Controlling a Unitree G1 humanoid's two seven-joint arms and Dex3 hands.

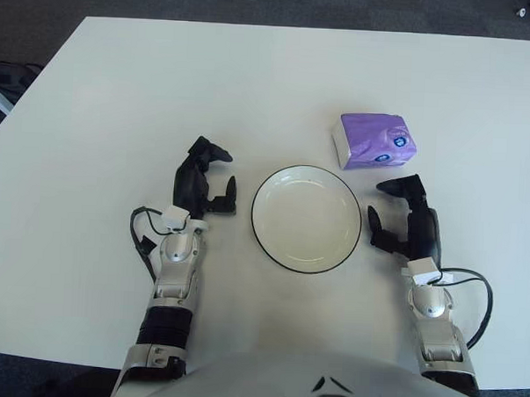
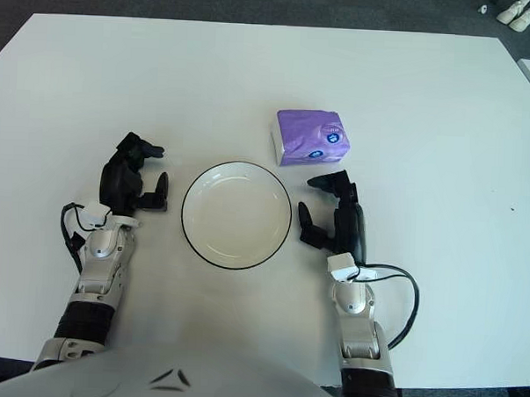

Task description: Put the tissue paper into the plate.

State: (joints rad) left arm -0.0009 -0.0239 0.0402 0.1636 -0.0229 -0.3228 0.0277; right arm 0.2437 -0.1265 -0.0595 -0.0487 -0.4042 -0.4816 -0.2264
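A purple pack of tissue paper (image 1: pixel 374 141) lies on the white table, just beyond and right of an empty white plate (image 1: pixel 305 218) with a dark rim. My right hand (image 1: pixel 396 215) hovers right of the plate and just short of the pack, fingers spread and holding nothing. My left hand (image 1: pixel 206 180) shows left of the plate, fingers relaxed and empty.
The white table (image 1: pixel 164 89) stretches wide around the plate. Dark carpet lies beyond its far edge. Cables trail from both wrists near the front edge.
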